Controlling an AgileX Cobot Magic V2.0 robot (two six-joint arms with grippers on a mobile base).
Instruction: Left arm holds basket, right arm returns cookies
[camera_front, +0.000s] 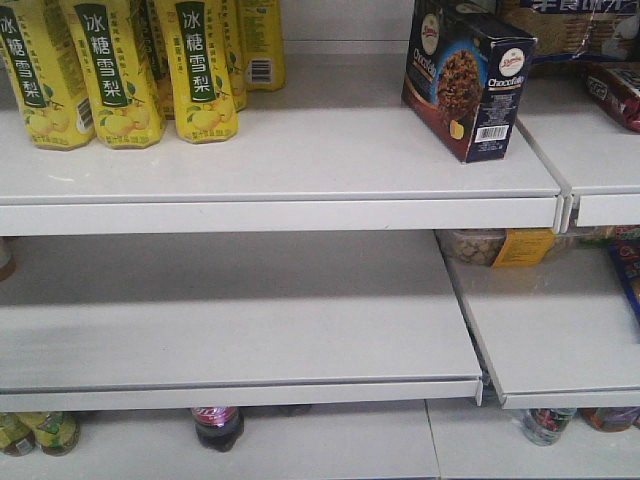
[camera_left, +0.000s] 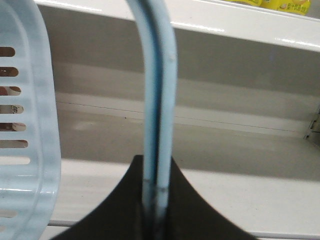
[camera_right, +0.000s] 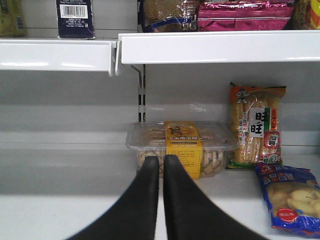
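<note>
My left gripper (camera_left: 155, 200) clamps the basket handle (camera_left: 159, 90); my right gripper (camera_right: 161, 167) is closed, empty, facing the cookies (camera_right: 182, 147) at the shelf's back.

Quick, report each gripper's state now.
Left gripper: shut on the basket handle.
Right gripper: shut, holding nothing.

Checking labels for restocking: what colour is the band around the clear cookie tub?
Yellow-orange, on the clear cookie tub; the right wrist view shows it best.
</note>
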